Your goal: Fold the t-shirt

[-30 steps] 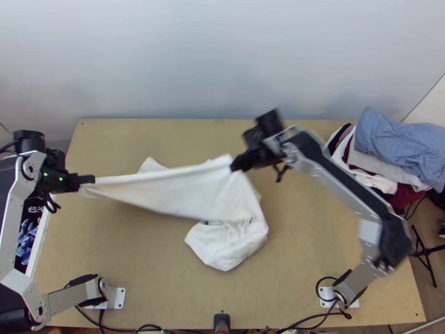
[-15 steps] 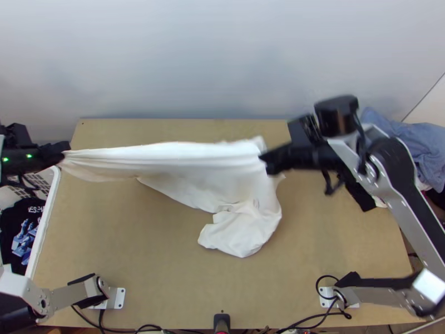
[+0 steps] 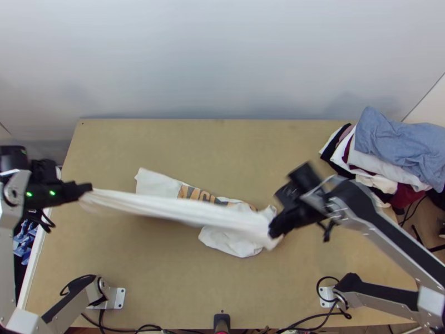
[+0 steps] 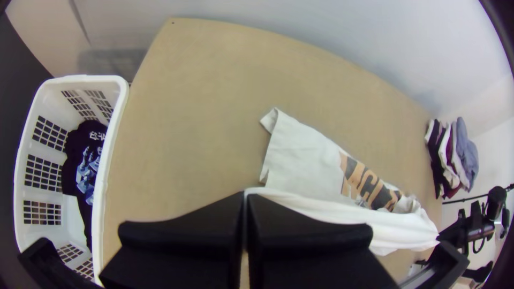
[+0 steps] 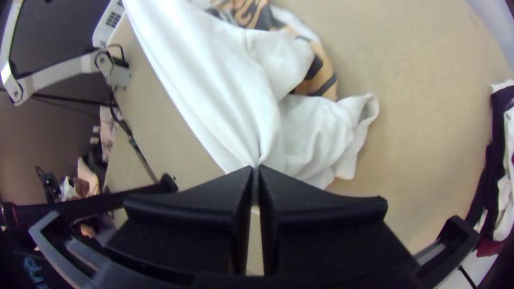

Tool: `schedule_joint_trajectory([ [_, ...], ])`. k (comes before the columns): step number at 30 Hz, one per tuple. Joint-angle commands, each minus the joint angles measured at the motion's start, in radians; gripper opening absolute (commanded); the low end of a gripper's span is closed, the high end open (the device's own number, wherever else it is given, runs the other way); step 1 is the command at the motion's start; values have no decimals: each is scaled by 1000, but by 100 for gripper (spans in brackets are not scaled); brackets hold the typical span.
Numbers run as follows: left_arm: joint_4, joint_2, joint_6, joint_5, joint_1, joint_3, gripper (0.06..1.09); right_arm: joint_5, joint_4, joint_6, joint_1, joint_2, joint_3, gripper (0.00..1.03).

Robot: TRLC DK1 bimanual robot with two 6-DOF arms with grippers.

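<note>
A white plastic basket beside the light wooden bench holds a black garment with blue-and-white print. By the bench's far right corner, a blue cloth tops a pile of white, black and dark red clothes.

T-shirt: you get its taut span blurred in the top view.
Print: partly hidden from you under cloth.
Left gripper: hides the pinched end from you.
Right gripper: blurred for you, top view.
Basket: you lose part behind the left arm.
Clothes pile: cut off at your top view's right edge.
</note>
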Motion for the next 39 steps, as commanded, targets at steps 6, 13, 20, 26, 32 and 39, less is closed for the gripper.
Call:
schedule_joint_trajectory([
  [6,58,-34,-66,-71,-398,-183,10,-182,59,-37,239,160,-42,3],
  [13,107,63,-66,-122,-543,-240,10,-192,74,-75,318,318,120,3],
  [20,116,66,-68,-166,-654,-287,10,-199,22,-55,399,416,195,55],
  [26,121,72,-85,-168,-629,-278,10,-196,-207,-165,365,329,214,95],
  [32,144,68,-109,-223,-618,-287,10,-194,-219,-179,173,172,106,95],
  [39,164,82,-123,-240,-597,-266,10,-174,-182,-201,54,166,28,95],
])
